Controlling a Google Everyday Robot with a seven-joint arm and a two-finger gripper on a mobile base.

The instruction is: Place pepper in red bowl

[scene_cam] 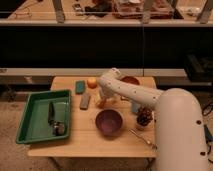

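Camera view: end effector (102, 98) sits at the pepper (101, 104), its grasp impossible to tell, red bowl (131, 80) nearby behind.

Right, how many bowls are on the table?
2: a round purple bowl front centre; a small reddish-orange bowl at the back, partly behind the arm, which may hide more. The gripper hangs between them.

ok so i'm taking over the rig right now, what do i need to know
End effector: low over the middle of the table, right at the pepper. Whether it holds the pepper is unclear.
Red bowl: at the back of the table, partly behind the arm.
Done: the end effector is at the pepper.
Left: secure the pepper, carry it back and to the right, and drop it in the red bowl.
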